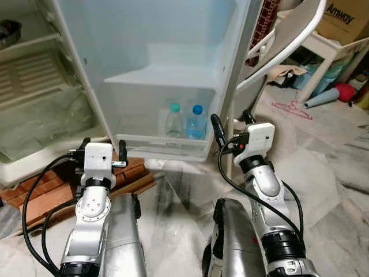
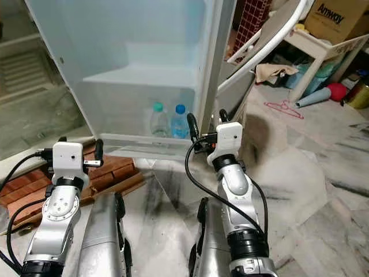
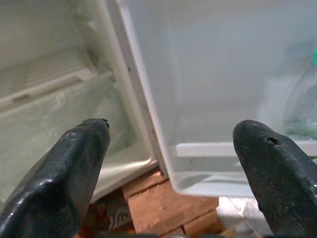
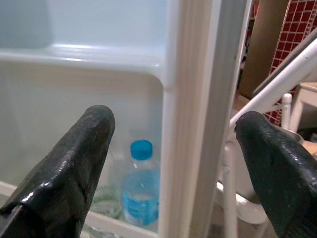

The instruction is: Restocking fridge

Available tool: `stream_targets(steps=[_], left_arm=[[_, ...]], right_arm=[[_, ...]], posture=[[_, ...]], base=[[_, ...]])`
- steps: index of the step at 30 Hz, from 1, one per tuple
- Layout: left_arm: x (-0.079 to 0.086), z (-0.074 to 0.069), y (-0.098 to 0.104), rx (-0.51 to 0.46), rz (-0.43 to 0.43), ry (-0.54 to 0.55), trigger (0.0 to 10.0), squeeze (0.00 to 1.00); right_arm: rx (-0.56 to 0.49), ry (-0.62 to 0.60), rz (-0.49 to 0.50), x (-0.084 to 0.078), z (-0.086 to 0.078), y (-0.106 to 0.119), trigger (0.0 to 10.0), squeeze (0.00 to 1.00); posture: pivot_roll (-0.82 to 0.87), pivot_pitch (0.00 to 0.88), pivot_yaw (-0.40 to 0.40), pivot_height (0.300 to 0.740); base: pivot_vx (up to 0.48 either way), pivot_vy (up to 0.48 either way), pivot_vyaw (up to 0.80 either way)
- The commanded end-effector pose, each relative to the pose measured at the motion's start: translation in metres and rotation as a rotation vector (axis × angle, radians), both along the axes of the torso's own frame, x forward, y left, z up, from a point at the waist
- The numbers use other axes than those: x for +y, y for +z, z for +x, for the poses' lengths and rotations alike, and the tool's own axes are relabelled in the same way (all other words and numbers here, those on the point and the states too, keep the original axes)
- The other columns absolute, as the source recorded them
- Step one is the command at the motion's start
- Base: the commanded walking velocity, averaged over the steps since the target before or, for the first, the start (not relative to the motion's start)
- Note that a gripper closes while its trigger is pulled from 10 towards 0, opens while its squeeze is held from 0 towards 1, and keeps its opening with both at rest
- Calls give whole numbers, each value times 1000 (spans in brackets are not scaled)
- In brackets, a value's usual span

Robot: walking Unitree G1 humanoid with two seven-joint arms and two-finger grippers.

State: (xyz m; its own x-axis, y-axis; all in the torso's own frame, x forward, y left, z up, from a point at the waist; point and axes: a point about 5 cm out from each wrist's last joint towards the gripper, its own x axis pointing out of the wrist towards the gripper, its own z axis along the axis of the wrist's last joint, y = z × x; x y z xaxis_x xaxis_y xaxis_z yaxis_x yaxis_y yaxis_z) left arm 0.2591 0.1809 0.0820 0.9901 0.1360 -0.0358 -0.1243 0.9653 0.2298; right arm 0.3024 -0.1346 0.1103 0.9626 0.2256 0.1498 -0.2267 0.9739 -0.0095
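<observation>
left gripper (image 1: 102, 151) spread wide and empty, held low by the fridge door's (image 1: 144, 57) hinge side, above the bricks (image 1: 40, 190). two water bottles (image 1: 185, 122) stand upright together in the lowest door shelf (image 1: 164, 145), already stocked. right gripper (image 1: 230, 128) also wide and empty, straddling the door's outer edge, i judge to steady it.

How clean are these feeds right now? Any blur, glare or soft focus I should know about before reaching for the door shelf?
Eye views: sharp, evenly lit, bottles clear in the door shelf. Left wrist view: soft and hazy behind, left gripper fingers fairly crisp up close. Right wrist view: right gripper fingers reasonably sharp, blue-capped bottle fairly crisp.
</observation>
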Motion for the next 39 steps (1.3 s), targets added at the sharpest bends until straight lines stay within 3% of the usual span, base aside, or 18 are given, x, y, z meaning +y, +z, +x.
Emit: stream_targets(steps=[1,5,10,15,23,35,39], left_arm=[[1,-3,-7,18,4,4,10000,0],[-5,-7,-8,1,1,-31,10000,0],[-3,-6,-9,-7,-26,25,10000,0],[-12,-8,-11,-1,-17,-54,10000,0],[-6,-12,-18,29,-17,-13,10000,0],[-14,-10,-18,20,-8,-50,10000,0],[-15,-9,-19,25,0,-61,10000,0]], right_arm=[[34,-27,-3,-6,3,-3,10000,0],[26,-3,1,-4,2,-3,10000,0],[32,-58,32,-8,4,-5,10000,0],[25,-4,1,-1,0,-5,10000,0],[52,-37,-19,-13,-11,-14,10000,0],[82,-29,-28,-12,-19,-21,10000,0],[93,18,16,-7,-21,-19,10000,0]], posture=[[89,0,-52,590],[96,0,-49,620],[93,0,-41,655],[88,0,-42,690],[68,0,-26,740],[64,0,-27,740],[61,0,-31,740]], base=[[0,0,0],[0,0,0],[0,0,0],[0,0,0],[0,0,0],[0,0,0],[0,0,0]])
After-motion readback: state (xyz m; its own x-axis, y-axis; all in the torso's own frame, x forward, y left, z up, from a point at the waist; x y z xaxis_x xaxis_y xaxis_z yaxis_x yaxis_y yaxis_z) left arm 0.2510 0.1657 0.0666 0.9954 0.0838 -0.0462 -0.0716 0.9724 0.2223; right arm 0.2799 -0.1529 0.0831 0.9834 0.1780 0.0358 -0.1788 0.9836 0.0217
